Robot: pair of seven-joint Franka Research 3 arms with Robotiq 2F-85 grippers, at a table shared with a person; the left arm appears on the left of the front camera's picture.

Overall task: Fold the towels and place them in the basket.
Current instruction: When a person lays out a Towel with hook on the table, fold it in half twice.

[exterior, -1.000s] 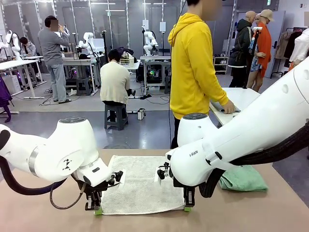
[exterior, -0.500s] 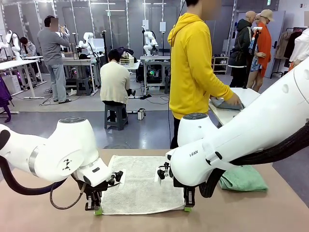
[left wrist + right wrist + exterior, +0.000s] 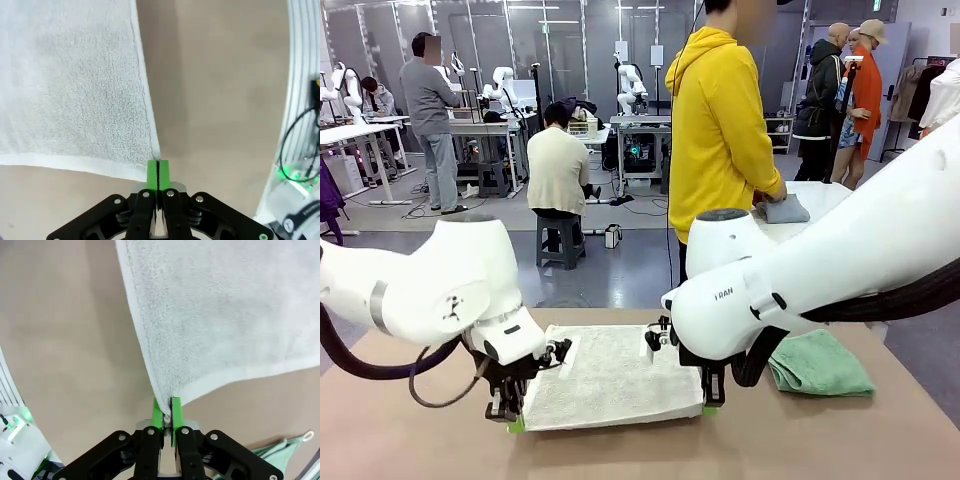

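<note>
Left gripper [image 3: 158, 172]: pads pressed together, a near corner of the cream towel [image 3: 610, 385] is being pinched.
Right gripper [image 3: 167, 415]: the other near corner is being pinched.
Cream towel: is being held spread out, mid-table [image 3: 410, 440].
Green towel [image 3: 820, 365]: is being left crumpled at the right.

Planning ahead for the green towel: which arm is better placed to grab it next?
Probably right: the green towel lies beside the right gripper; the left gripper sits across the cream towel.
</note>
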